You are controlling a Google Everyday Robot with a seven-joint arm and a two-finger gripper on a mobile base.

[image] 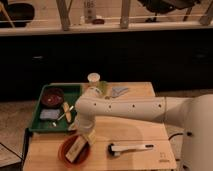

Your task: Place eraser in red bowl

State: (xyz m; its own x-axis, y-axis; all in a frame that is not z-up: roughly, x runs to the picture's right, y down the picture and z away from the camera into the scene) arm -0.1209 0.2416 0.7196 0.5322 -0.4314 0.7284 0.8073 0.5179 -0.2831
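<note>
The red bowl (62, 150) sits on the wooden table near its front left corner. The eraser (76, 150), a pale tan block with a dark underside, lies tilted inside the bowl, leaning toward its right side. My gripper (86, 139) hangs at the end of the white arm, right over the bowl's upper right rim and just above the eraser's upper end. I cannot tell whether it still touches the eraser.
A green tray (36, 125) at the left holds a maroon bowl (52, 96), a yellowish stick (65, 108) and a small blue item (48, 114). A black-and-white handled tool (131, 147) lies right of the red bowl. A cup (93, 79) stands at the table's back.
</note>
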